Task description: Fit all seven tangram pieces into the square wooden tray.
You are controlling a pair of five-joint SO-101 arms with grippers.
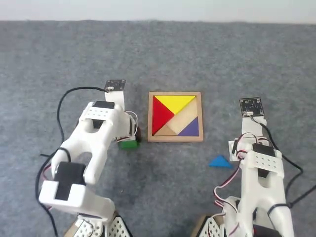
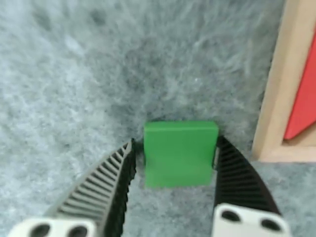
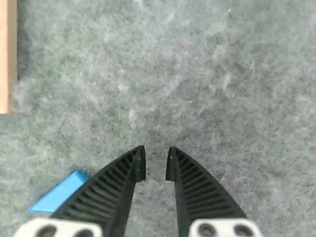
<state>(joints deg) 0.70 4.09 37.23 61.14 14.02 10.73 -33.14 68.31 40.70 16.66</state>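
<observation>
Closely flanked green square, ribbed left tool

Both arms are built from chunky white plastic shells, with black servo blocks set into the joints. On the left arm a thick black cable arcs out from its side, and thin red and white wires bunch up by the wrist. The right arm has its own bundle of red, white and black wires, plus a black cable along its outer side. Each wrist carries a small dark circuit board on a white bracket. The black ribbed fingers taper to points and sit in white plastic mounts dotted with dark round screw holes.
</observation>
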